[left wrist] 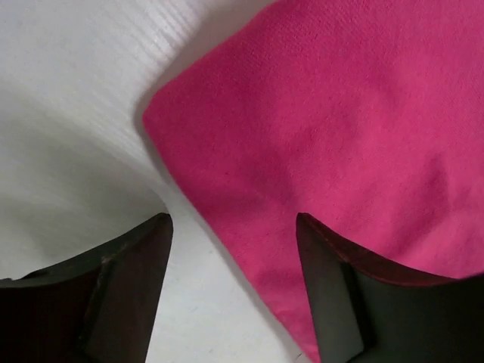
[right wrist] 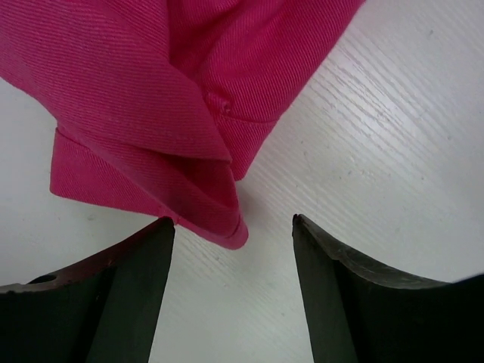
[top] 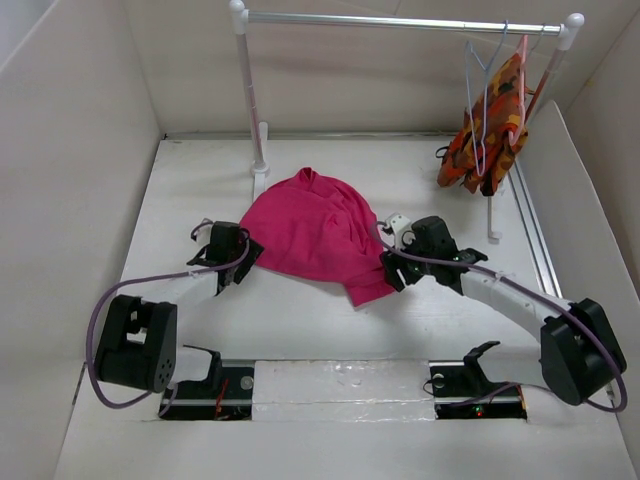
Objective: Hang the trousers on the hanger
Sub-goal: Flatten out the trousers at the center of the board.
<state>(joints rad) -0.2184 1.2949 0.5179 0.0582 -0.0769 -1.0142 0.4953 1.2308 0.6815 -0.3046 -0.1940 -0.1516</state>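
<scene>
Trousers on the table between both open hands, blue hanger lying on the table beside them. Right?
No. The hanger hangs from the rail at back right, not on the table; the top view shows it. The trousers do lie between the open left hand and right hand.

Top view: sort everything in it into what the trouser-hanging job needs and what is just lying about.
For the job:
- magenta trousers, heaped on the table between the arms
- pale blue wire hanger, hanging at the right end of the rail

Just there:
- orange patterned garment
- salmon-pink hanger
</scene>
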